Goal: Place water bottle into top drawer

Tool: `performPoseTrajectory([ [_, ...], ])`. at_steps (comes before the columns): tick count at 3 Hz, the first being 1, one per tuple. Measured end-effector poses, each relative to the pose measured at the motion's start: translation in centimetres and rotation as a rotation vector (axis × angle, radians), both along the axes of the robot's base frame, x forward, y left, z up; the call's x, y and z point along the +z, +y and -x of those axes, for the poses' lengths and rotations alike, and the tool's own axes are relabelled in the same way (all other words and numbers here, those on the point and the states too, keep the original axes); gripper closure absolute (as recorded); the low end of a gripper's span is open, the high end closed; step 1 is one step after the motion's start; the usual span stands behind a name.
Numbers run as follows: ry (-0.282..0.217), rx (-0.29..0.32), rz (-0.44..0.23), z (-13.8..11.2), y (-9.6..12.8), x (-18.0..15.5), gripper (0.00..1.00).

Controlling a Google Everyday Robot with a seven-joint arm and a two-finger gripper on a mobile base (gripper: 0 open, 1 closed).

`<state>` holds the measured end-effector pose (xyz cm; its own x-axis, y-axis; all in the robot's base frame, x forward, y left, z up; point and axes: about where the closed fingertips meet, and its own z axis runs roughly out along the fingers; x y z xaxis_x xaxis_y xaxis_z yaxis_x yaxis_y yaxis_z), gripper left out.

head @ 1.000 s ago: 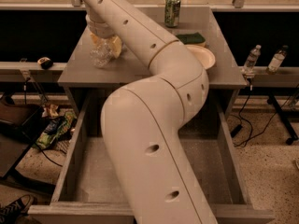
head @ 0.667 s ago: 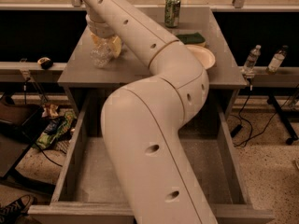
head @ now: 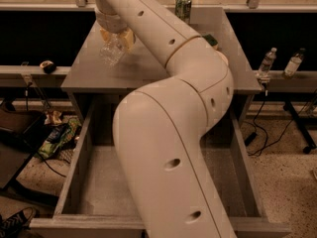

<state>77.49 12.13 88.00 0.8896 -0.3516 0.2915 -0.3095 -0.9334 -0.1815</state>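
— Where is the gripper (head: 116,37)?
— Upper left of the frame, over the flat grey cabinet top (head: 89,76), clamped on the small clear crinkled plastic water bottle (head: 111,52).
— What blocks the wide grey speckled top drawer (head: 74,157)?
— The thick cream robot arm (head: 168,148) fills its middle, at lower centre. Open floor shows at lower left, with a narrower strip at lower right.
— And the cabinet top?
— Bare along its left front. A green soda can (head: 183,6) stands at the back edge, upper centre.
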Motion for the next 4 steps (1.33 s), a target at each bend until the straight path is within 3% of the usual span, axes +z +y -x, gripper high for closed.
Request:
performPoseTrajectory([
  [1, 0.03, -0.017, -0.056, 5.5, -1.3, 3.6, 1.0],
  [2, 0.057, -0.081, -0.22, 12.0, -2.1, 7.1, 1.0],
  [3, 0.103, -0.12, -0.436, 20.0, -0.6, 10.3, 1.0],
  [4, 0.208, -0.116, -0.585, 26.2, 1.7, 8.5, 1.0],
])
